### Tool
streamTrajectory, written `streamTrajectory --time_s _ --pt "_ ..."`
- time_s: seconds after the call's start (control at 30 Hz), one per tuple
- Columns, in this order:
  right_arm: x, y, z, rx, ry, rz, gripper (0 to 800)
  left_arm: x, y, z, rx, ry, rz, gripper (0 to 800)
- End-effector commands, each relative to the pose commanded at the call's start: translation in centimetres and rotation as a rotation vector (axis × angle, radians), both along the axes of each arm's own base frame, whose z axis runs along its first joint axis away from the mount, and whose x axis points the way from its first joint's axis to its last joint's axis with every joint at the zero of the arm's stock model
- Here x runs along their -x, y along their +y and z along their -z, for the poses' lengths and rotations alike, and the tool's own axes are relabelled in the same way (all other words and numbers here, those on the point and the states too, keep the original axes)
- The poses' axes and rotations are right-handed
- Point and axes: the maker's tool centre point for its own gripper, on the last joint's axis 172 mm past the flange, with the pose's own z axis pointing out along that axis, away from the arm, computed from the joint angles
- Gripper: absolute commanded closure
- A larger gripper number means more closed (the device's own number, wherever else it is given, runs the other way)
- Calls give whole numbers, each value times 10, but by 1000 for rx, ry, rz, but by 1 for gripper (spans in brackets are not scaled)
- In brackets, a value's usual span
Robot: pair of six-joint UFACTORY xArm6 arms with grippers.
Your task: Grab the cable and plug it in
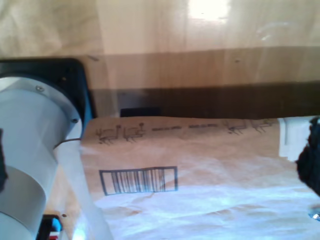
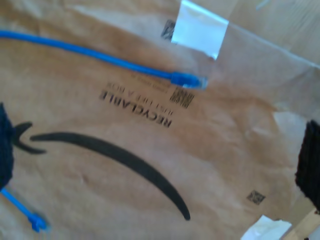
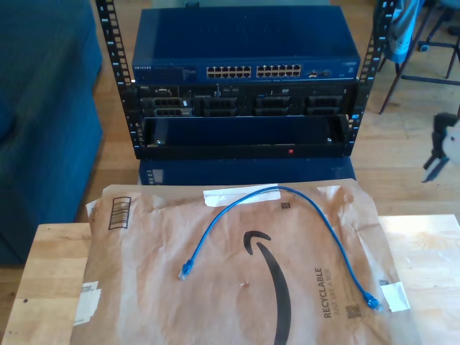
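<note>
The cable (image 3: 287, 198) lies in a loose arch on a brown paper mailer (image 3: 237, 287), free of both my grippers, and I see it again below my second gripper (image 2: 85, 52). One plug (image 2: 189, 80) rests on the paper below and ahead of my second gripper (image 2: 160, 165), beside the printed recycling text; in the exterior view that plug (image 3: 370, 300) is toward the exterior view's right. The other plug (image 3: 185, 273) sits toward that view's left, and I take the blue stub (image 2: 31, 217) close under one dark finger (image 2: 5, 150) to be that end.

I judge the cable light and limp, so it will sag and trail. The jacket looks smooth and may slip; the clear plug tip with its latch is the fragile part. I would take hold on the blue boot just behind the plug, so the tip stays aligned for a port.

My second gripper holds nothing, its dark fingers wide apart. My first gripper (image 1: 300, 165) shows a dark finger over the mailer's barcode (image 1: 138, 180), and it is nearly fully open; nothing is visibly in it.

Beyond the mailer stands a rack with a blue switch (image 3: 244, 54) and its row of ports (image 3: 253, 71), well apart from the cable.
</note>
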Motion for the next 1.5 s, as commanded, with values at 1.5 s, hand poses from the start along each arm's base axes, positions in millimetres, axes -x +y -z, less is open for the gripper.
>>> streamTrajectory --time_s 1.5 --pt "-78 284 3 19 17 -753 4 -17 -18 16 51 57 59 0"
